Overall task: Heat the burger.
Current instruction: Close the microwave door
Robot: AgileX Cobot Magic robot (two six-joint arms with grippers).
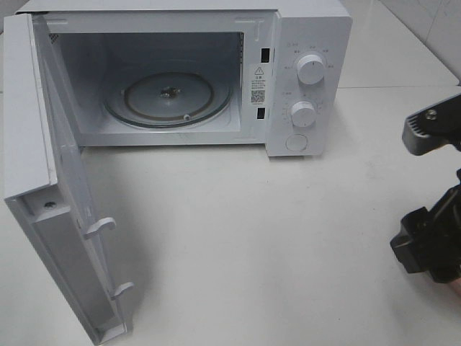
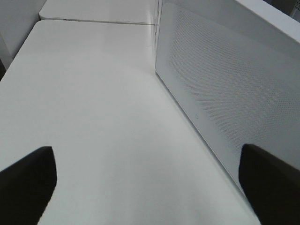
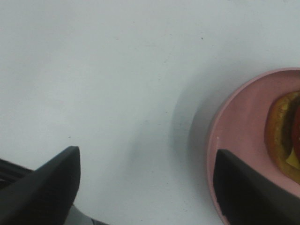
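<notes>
Here — glossy burger (image 3: pixel 282 136), round pink plate (image 3: pixel 239 126)

Burger (image 3: pixel 282 136) and plate (image 3: pixel 236 136) cut by right wrist frame edge; microwave (image 1: pixel 310 86) dial labels illegible

The high exterior camera looks steeply down on the white tabletop (image 1: pixel 252 238) and into the open microwave (image 1: pixel 173 79), whose door (image 1: pixel 50 187) swings toward the viewer; the right arm (image 1: pixel 432 216) shows at that view's right edge. The left wrist camera sits low and close, facing along the tabletop (image 2: pixel 93 103) beside the door's perforated outer face (image 2: pixel 225 89), so it shares the door and tabletop with the high view. The right wrist camera faces almost straight down, near the tabletop (image 3: pixel 117 70), over a pink plate's rim (image 3: pixel 215 136).
</notes>
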